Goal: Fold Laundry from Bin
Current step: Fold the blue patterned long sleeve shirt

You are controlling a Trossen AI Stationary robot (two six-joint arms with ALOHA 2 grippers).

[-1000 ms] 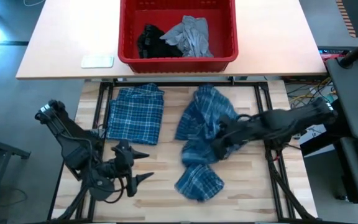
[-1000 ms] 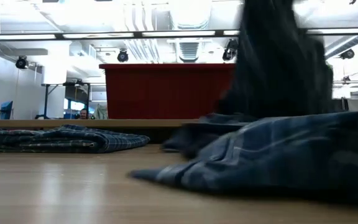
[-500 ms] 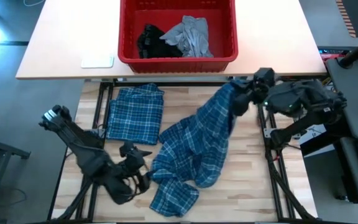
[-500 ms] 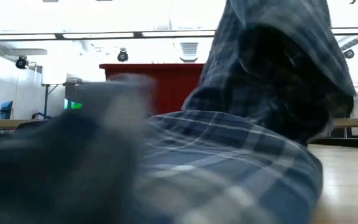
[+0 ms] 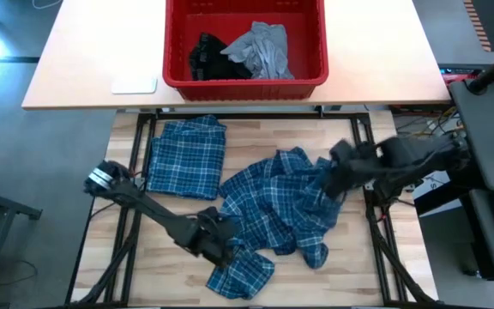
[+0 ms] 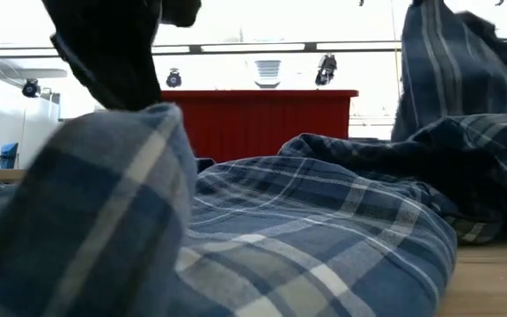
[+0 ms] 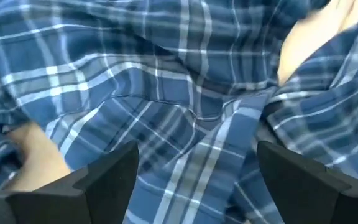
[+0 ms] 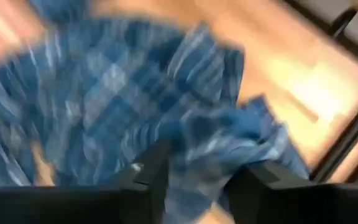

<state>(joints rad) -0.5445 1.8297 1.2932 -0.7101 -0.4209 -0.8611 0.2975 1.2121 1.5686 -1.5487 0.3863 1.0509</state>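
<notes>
A crumpled blue-and-white plaid shirt (image 5: 277,210) lies in a heap on the middle of the wooden table. My left gripper (image 5: 219,247) is low over its near left part, open, with plaid cloth (image 7: 191,124) under and between the fingers. My right gripper (image 5: 333,178) hangs at the shirt's right edge, its fingers apart over the cloth (image 8: 166,106). In the low view the shirt's right part (image 6: 456,79) stands up high. A second plaid shirt (image 5: 187,156) lies folded at the far left. The red bin (image 5: 245,81) holds a grey garment (image 5: 262,50) and a black one (image 5: 206,53). My left gripper points steeply down with a finger on either side of a rumpled fold (image 7: 229,124) of the shirt; I cannot tell whether the fingers touch it. My right gripper has cloth (image 8: 253,134) just beyond its parted fingers; the picture is blurred and I cannot tell whether it touches.
The bin stands on a lighter table (image 5: 84,77) beyond the wooden one, next to a pale flat object (image 5: 134,84). Bare wood shows at the near right (image 5: 350,275) and near left (image 5: 127,266). Dark frame rails (image 5: 369,137) run along the table's sides.
My right gripper swung the shirt up toward the far right corner, drawing it out long, then came back toward the near side. The shirt has dropped into a wide heap. My left gripper went right and down from the near left onto the shirt's near part.
</notes>
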